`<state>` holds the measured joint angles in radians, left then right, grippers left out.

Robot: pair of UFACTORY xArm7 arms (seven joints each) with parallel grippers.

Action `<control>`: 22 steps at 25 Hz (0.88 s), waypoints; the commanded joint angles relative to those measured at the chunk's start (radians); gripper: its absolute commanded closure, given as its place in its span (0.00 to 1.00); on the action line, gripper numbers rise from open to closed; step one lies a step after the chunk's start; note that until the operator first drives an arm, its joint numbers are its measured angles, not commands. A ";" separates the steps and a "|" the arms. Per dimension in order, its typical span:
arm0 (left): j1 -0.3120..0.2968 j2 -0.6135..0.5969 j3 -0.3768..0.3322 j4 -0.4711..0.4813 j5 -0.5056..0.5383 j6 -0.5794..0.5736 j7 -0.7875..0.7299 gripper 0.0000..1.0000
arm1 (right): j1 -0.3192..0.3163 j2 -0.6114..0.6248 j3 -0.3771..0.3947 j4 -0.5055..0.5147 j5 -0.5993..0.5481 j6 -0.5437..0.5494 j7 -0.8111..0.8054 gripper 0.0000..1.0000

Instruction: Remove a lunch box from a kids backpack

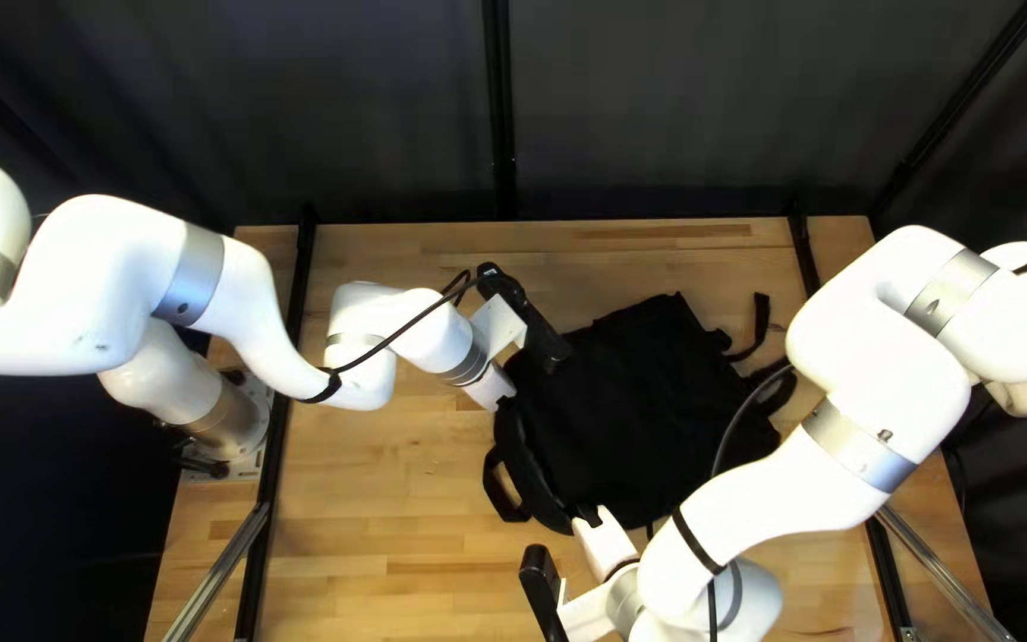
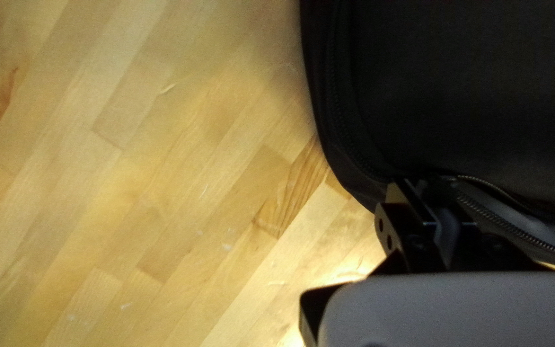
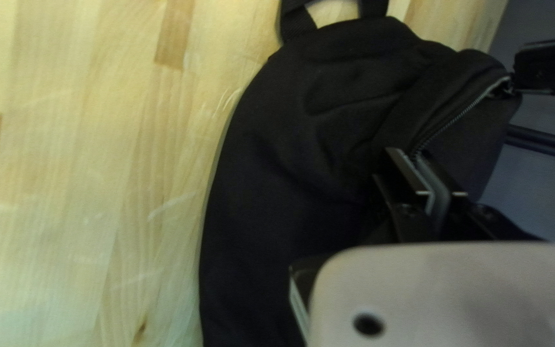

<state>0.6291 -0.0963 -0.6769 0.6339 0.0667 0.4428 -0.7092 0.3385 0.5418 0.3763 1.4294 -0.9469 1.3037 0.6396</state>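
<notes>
Left end effector (image 1: pixel 497 388) grips the backpack (image 1: pixel 656 416) (partly unzipped).

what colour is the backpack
Black all over, as far as it shows; the top left view shows the backpack best.

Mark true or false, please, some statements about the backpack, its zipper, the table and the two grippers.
1. The backpack is black. True.
2. The backpack hangs above the table. False: it lies on the table.
3. The zipper is fully closed. False: beside the left gripper it gapes.
4. The left gripper and the right gripper are both at the backpack. True.
5. A lunch box stands on the table. False: none is in sight.
</notes>
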 commanded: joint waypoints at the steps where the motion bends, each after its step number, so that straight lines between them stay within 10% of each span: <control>1: -0.008 -0.007 0.005 0.007 -0.024 0.005 0.030 1.00 | -0.069 -0.074 0.044 -0.047 0.109 -0.042 -0.137 1.00; 22: 0.007 0.031 0.046 0.053 -0.055 0.021 0.156 1.00 | -0.108 -0.064 0.096 0.018 0.275 0.042 -0.358 1.00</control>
<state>0.6320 -0.0762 -0.6339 0.6788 0.0073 0.4627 -0.5602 0.2318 0.4760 0.4710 1.4435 -0.6763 1.3425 0.2900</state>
